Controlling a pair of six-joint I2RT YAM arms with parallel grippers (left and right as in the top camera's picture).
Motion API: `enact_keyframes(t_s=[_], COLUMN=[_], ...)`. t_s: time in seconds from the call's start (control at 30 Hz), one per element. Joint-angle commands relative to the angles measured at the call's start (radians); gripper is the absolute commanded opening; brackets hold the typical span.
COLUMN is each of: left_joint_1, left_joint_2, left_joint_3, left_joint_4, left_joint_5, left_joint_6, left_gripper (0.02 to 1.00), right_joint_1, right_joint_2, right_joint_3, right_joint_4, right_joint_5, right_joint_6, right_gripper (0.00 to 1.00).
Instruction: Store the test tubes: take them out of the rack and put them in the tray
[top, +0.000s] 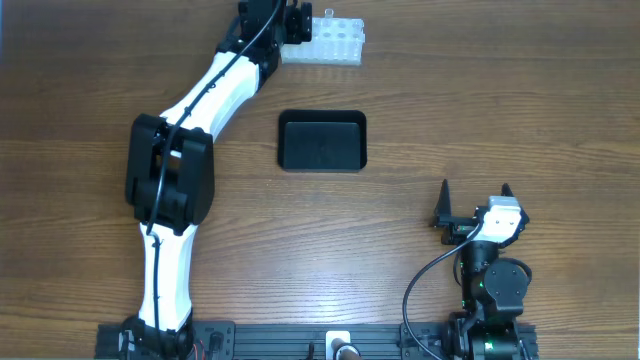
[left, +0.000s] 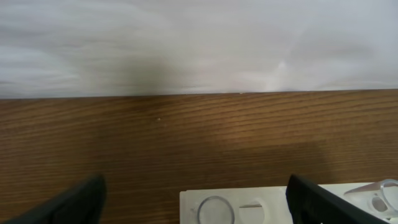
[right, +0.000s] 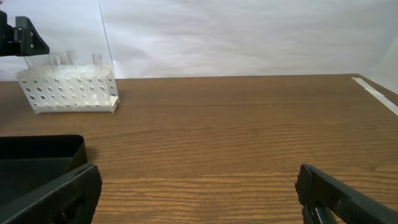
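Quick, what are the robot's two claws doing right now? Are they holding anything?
Left gripper: open, holding nothing, at the rack.
Right gripper: open, holding nothing.

Just a brown wood-grain table (top: 520, 110), grain running side to side. A plain white wall (right: 249, 37) sits right behind its far edge, evenly lit. There's a pale strip (right: 375, 91) near the table's right edge.

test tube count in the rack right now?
3 visible, all clear test tubes upright in the white perforated plastic rack: one and another near the end by the left gripper, a third at the opposite end. The gripper may hide more. The black rectangular tray holds none.
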Motion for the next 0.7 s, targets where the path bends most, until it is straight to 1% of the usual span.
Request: enact_keyframes(t_s=[0.03,0.17,0.27,0.33,0.47,0.7], left_joint_1=[-0.007,-0.008,-0.008,-0.008,-0.008,-0.009], left_joint_2=[0.034,0.034,0.034,0.034,0.034,0.034], left_joint_3=[0.027,0.027,0.027,0.027,0.027,0.027], left_joint_4=[0.008,0.009,0.008,0.008,0.007,0.001], left_joint_5=[-0.011,-0.013,-0.019,-0.019,-0.019,-0.019], left_joint_6=[-0.011,-0.011,-0.011,-0.011,-0.011,-0.011], left_gripper=[0.842,0.713,0.643,0.579,0.529,0.529], right_joint_1=[-0.007,-0.007,-0.007,-0.007,-0.007,-0.007], right_joint_2=[-0.010,-0.010,-0.010,-0.010,-0.010,-0.010], right_joint_3=[-0.006,-0.006,-0.006,-0.006,-0.006,-0.006], right_joint_4=[-0.004,-0.004,-0.004,-0.004,-0.004,-0.004], right_joint_5=[-0.009,-0.009,-0.009,-0.009,-0.009,-0.009], right_joint_6=[0.007,0.007,0.007,0.007,0.007,0.007], right_gripper=[0.993,0.993,0.993,0.991,0.991,0.993])
